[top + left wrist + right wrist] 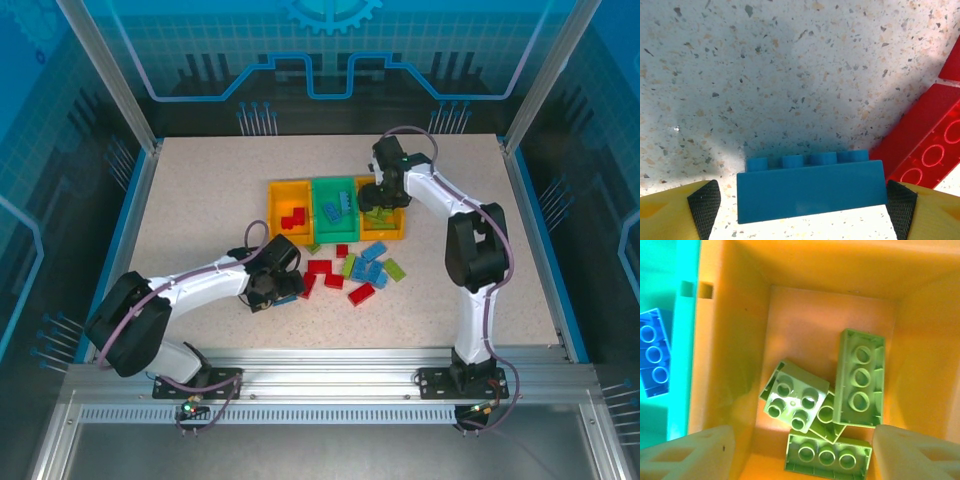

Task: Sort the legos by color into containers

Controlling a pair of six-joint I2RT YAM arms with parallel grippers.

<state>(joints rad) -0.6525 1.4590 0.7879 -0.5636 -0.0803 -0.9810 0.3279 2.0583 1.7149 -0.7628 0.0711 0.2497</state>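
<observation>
The left tool [802, 205] hangs low over the worktop [790, 75]. Its fingers are apart, straddling a blue lego [810, 192] that lies on its side, with a red lego [927, 150] just beside it. The step in hand looks like a pick. The next move calls for closing on the blue lego's ends, lifting it, and carrying it to the green bin [685, 380], where blue ones lie. The right tool [802, 450] hovers above the right yellow bin [805, 270], fingers apart and holding nothing. Several light green legos [860, 375] lie inside that bin. Loose legos [362, 294] in all three colours lie on the worktop near the bins.
</observation>
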